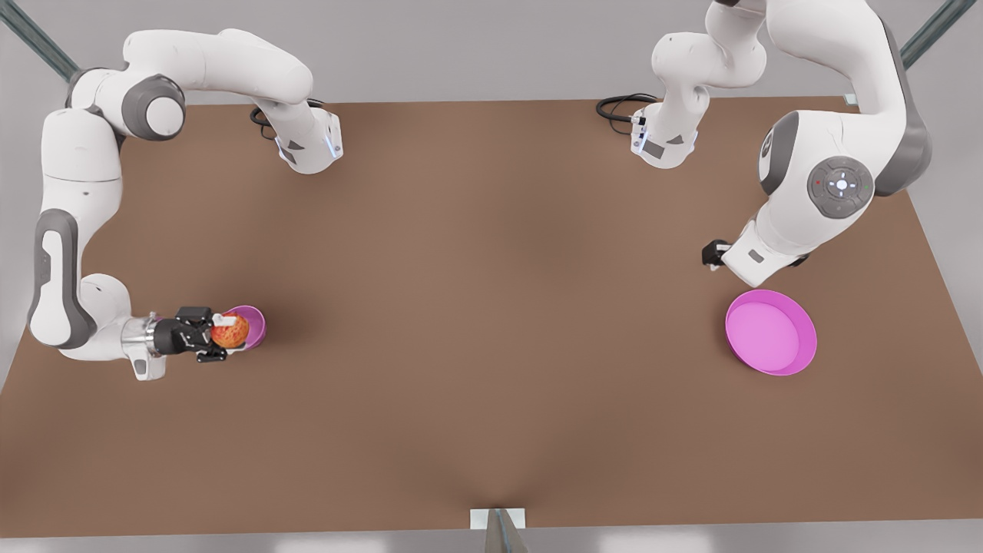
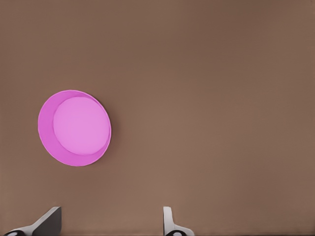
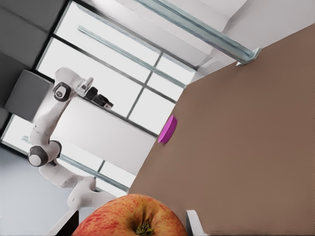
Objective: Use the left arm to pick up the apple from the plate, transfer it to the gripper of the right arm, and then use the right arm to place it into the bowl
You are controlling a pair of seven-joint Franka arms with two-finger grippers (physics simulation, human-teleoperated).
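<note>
The red-yellow apple (image 1: 230, 331) (image 3: 130, 216) sits between the fingers of my right gripper (image 1: 229, 332) (image 3: 130, 225), which is shut on it. This gripper lies level at the front view's left. There the apple overlaps the edge of the small pink bowl (image 1: 256, 322); I cannot tell how high above it it is. At the front view's right, my left gripper (image 1: 713, 253) (image 2: 110, 219) is open and holds nothing. It hangs just beside the large pink plate (image 1: 770, 332) (image 2: 74, 128), which holds nothing. The plate (image 3: 167, 129) also appears far off and edge-on in the right wrist view.
The brown table (image 1: 491, 307) carries only the two pink dishes. Both arm bases and their black cables (image 1: 622, 107) stand along the far edge. A metal bracket (image 1: 498, 519) sits at the middle of the near edge.
</note>
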